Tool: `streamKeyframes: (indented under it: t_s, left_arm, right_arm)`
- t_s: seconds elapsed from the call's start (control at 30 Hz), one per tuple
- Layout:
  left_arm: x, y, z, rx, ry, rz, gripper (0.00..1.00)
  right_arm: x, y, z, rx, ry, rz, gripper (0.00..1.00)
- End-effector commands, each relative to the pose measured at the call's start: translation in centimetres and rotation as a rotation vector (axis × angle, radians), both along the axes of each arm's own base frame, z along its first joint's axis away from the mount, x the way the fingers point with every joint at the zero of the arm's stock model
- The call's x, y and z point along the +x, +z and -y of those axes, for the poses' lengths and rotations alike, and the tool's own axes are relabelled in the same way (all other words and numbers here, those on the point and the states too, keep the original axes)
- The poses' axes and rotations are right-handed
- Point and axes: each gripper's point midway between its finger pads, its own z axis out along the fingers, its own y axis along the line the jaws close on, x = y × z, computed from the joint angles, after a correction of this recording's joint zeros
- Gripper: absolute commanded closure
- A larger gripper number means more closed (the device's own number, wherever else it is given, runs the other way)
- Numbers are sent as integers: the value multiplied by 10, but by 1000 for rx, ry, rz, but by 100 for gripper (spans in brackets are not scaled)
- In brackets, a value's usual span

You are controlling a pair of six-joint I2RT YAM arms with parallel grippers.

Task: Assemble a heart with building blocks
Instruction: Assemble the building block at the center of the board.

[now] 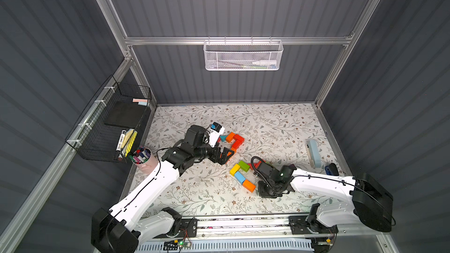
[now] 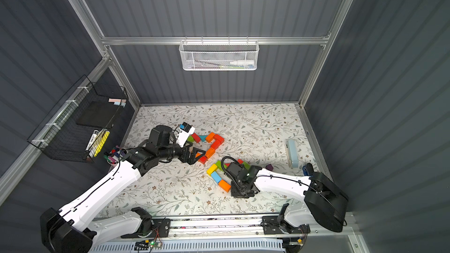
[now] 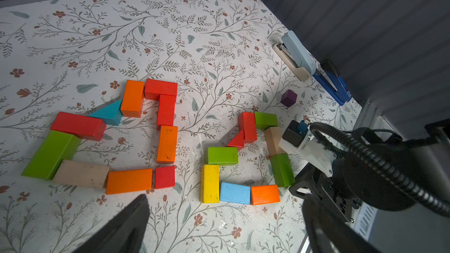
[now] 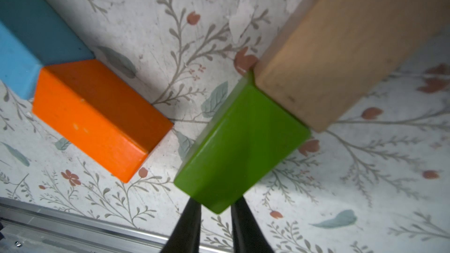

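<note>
We hold our left gripper [image 1: 225, 154] wide open, its fingers [image 3: 126, 225] far apart, reaching forward on the stretched left arm [image 1: 151, 183]. Our right gripper [image 4: 216, 207] points steeply down, its fingers [image 4: 190, 225] nearly together, only a slim gap between the tips.

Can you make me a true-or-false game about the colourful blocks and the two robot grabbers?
1. The purple cube sits apart from all the other blocks. True.
2. The left gripper is holding a red block. False: its jaws stand wide open and hold nothing.
3. The blue brick lies between a yellow brick and an orange brick. True.
4. The teal wedge is stacked on the yellow brick. False: it lies on the table next to a red brick.
5. The right gripper is touching the purple cube. False: its fingertips are at the end of a green brick.
</note>
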Motion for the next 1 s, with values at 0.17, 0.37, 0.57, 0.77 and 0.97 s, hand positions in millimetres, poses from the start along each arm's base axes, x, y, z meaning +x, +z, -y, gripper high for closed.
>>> streamKeyframes:
  t_s: [0.17,0.37,0.57,0.77,0.97]
  left_arm:
    - [0,-10,-2,5,6,-33,1]
    - [0,-12,-1,8,5,-39,1]
    - [-1,-13,0,8,-2,-42,1]
    - [-1,-12,0,6,-6,-40,1]
    - [-1,-12,-1,10,-6,-34,1]
  right_arm:
    - [13,4,-6,-17,7,51,77]
    - [14,4,-10,-9,26,47,77]
    - [3,14,8,-39,74,43,61]
    - [10,45,34,-29,68,111,53]
    - [50,72,75,-38,-44,206,52]
